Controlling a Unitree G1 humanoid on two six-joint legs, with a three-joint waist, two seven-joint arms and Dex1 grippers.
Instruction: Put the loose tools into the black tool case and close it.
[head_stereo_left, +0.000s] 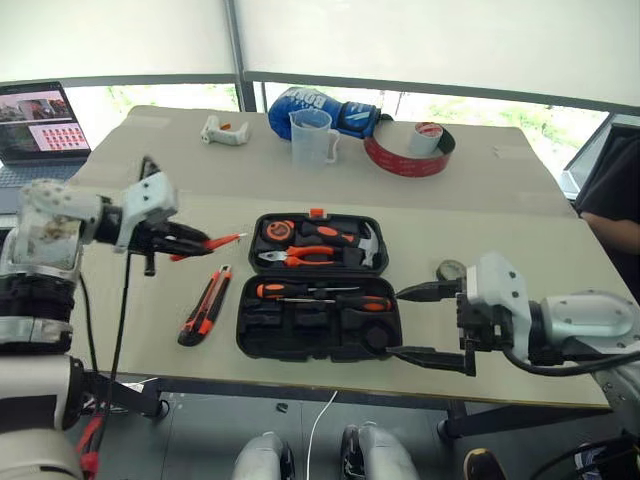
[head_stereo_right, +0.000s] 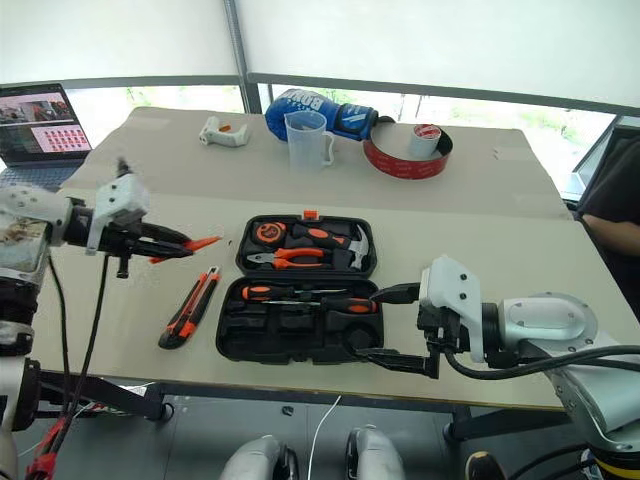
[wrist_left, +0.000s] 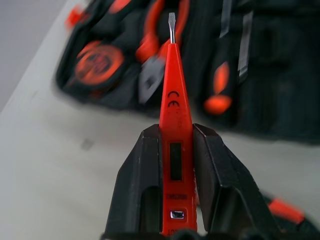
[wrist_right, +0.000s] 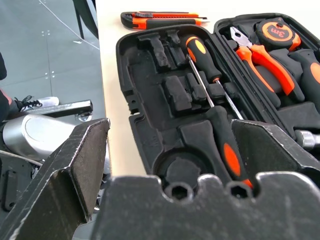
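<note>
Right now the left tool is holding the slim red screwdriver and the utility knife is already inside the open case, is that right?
Not quite: the utility knife lies on the table beside the open case, as the left eye view shows. The left tool does hold the slim red screwdriver.

The left gripper (head_stereo_left: 195, 243) is clamped on a slim red screwdriver (head_stereo_left: 213, 243) while the right gripper (head_stereo_left: 420, 322) is held wide open.

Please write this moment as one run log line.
left gripper: shut on slim all-red screwdriver | right gripper: open beside open black plastic tool case | orange-black utility knife: on table
</note>
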